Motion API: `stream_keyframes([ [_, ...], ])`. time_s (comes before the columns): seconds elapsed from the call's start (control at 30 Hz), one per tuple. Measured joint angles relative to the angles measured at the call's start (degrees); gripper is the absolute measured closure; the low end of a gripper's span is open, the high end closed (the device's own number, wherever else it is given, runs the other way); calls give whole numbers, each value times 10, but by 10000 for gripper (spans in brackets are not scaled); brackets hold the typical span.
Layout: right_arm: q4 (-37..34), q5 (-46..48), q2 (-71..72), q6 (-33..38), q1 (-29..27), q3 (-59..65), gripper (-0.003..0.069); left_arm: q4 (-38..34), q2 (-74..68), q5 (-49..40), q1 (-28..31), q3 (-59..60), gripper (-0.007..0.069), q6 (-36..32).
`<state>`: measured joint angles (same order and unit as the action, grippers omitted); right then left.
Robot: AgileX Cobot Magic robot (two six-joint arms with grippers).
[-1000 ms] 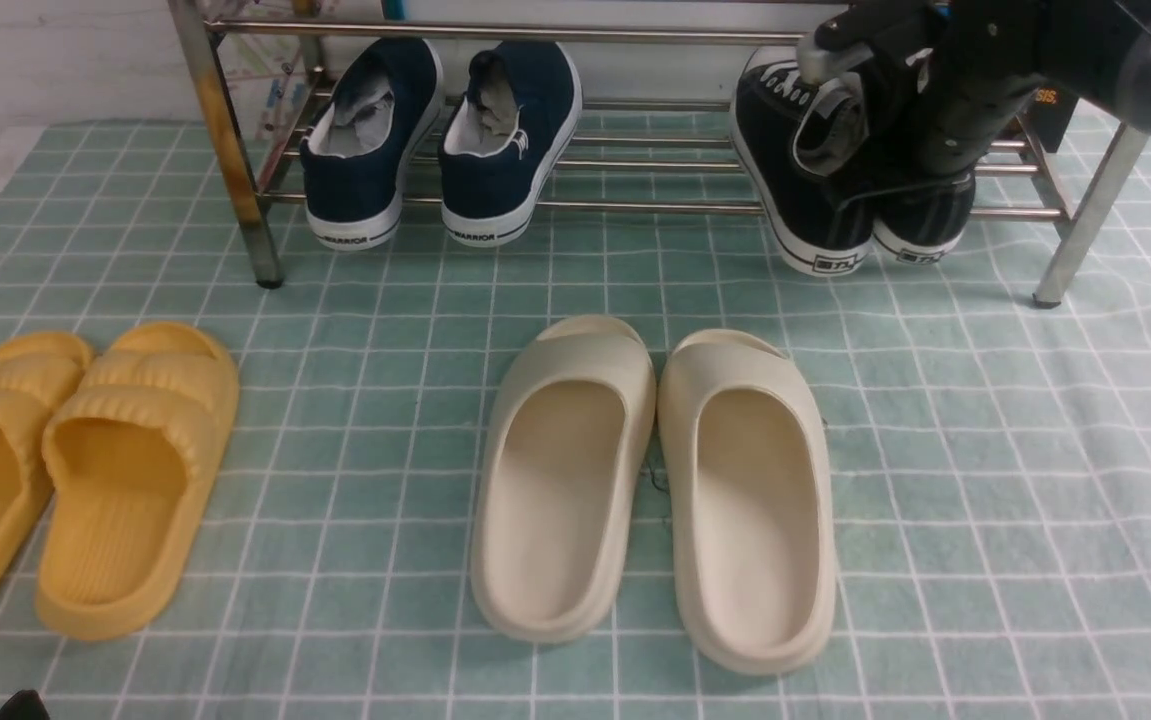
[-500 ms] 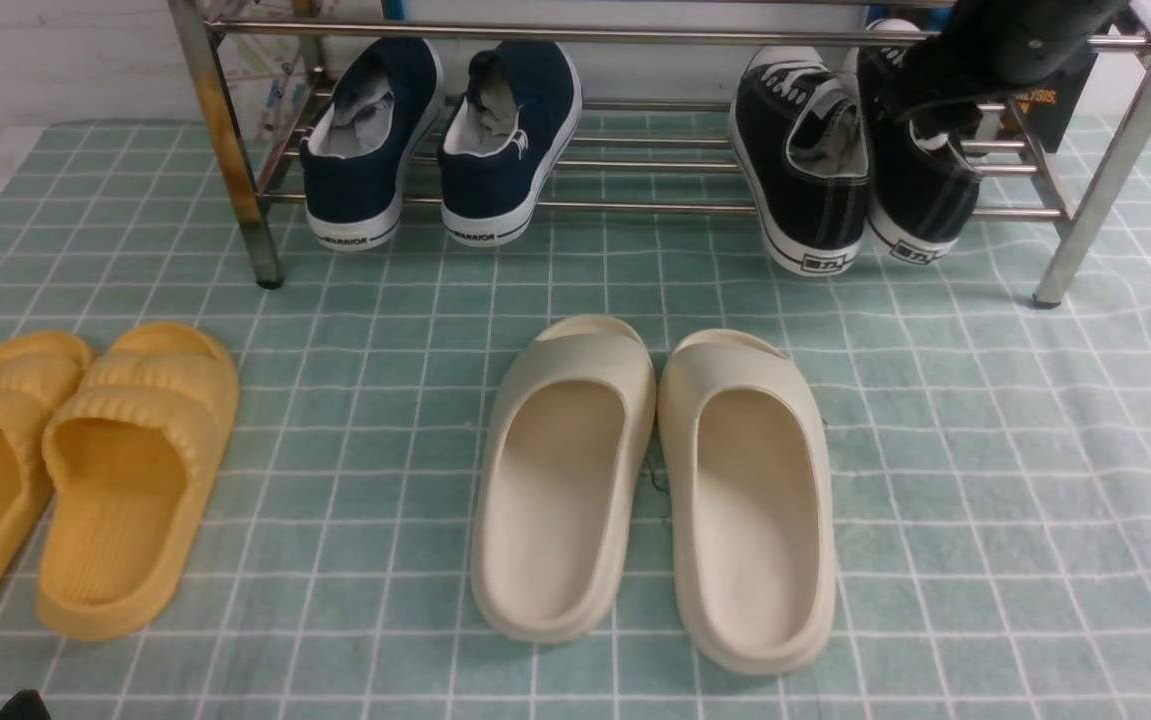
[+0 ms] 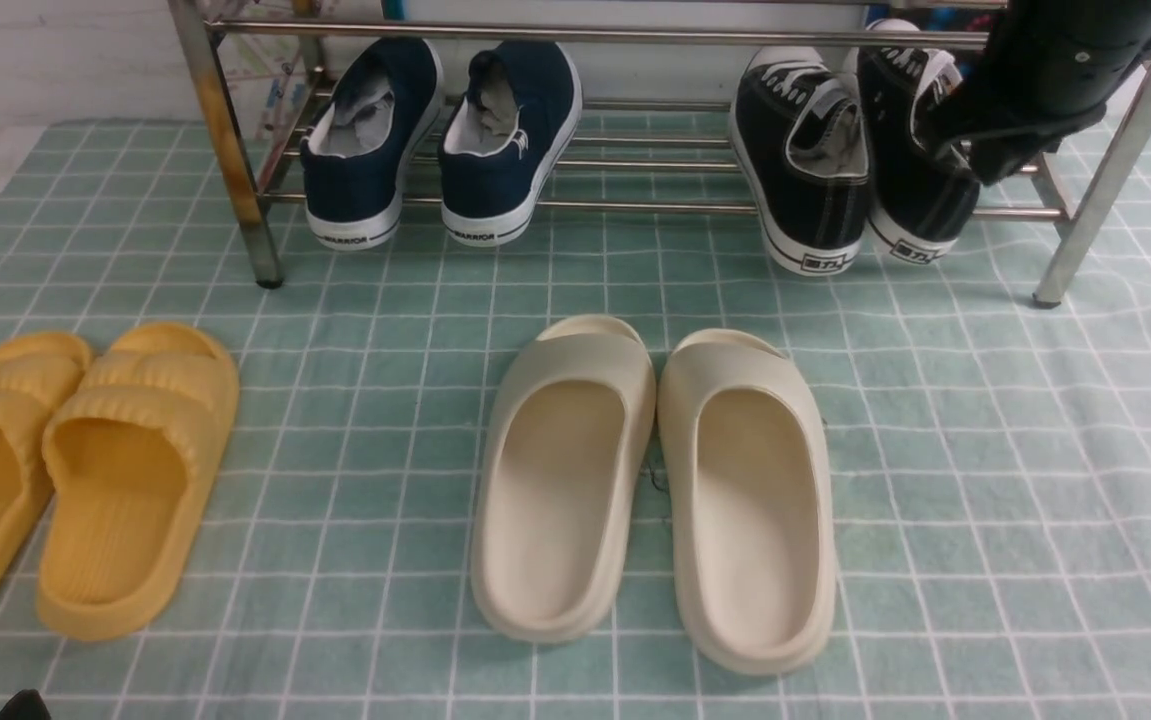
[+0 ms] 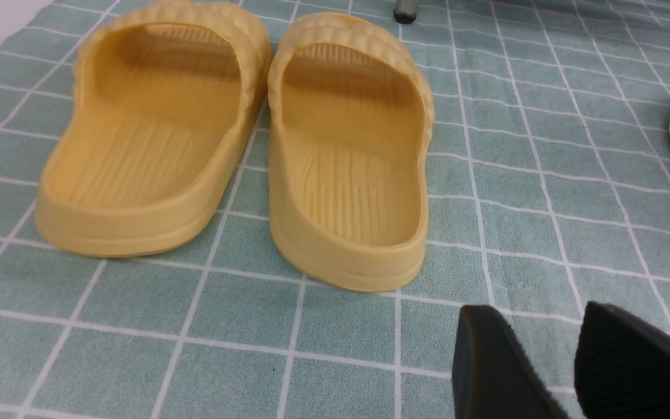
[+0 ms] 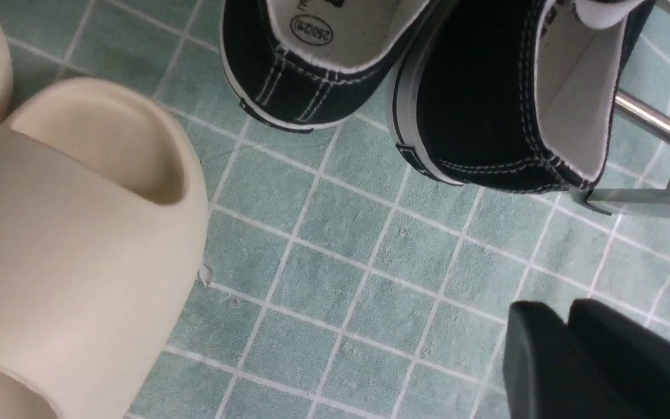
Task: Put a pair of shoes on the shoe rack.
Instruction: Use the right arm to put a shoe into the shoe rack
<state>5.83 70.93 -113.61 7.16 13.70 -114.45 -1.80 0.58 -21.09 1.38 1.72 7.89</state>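
The two black canvas sneakers (image 3: 805,170) (image 3: 920,175) rest side by side on the lower bars of the shoe rack (image 3: 635,206) at its right end, heels toward me and hanging over the front bar. My right arm (image 3: 1045,70) hangs just right of and above them. In the right wrist view my right gripper (image 5: 567,317) is shut and empty, held apart from the sneaker heels (image 5: 305,75) (image 5: 486,116). My left gripper (image 4: 524,326) is open and empty, low over the cloth near the yellow slides.
Navy WARRIOR sneakers (image 3: 440,140) sit on the rack's left part, beside the rust-stained leg (image 3: 225,140). Cream slides (image 3: 655,480) lie mid-floor on the green checked cloth (image 3: 985,480). Yellow slides (image 3: 85,470) lie at left. The rack's right front leg (image 3: 1095,200) is beside my right arm.
My right arm has come off the right black sneaker, lifted, and drawn back to the right. That sneaker stays on the rack. The left arm has not moved.
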Motion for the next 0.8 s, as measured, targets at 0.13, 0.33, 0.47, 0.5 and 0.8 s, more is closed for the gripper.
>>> stream_keyframes([
  [0.13, 0, -23, -36, -4, -1, 21, 650, 0, 0, 0, 0, 0, 386, 0],
  [0.33, 25, -81, -88, -35, -1, 31, 660, 0, 0, 0, 0, 0, 386, 0],
  [0.47, 58, -97, -82, -72, -1, 32, 660, 0, 0, 0, 0, 0, 386, 0],
  [0.5, 72, -96, -77, -76, -1, 32, 660, 0, 0, 0, 0, 0, 386, 0],
  [0.8, 104, -90, -59, -84, -1, 30, 657, 0, 0, 0, 0, 0, 386, 0],
])
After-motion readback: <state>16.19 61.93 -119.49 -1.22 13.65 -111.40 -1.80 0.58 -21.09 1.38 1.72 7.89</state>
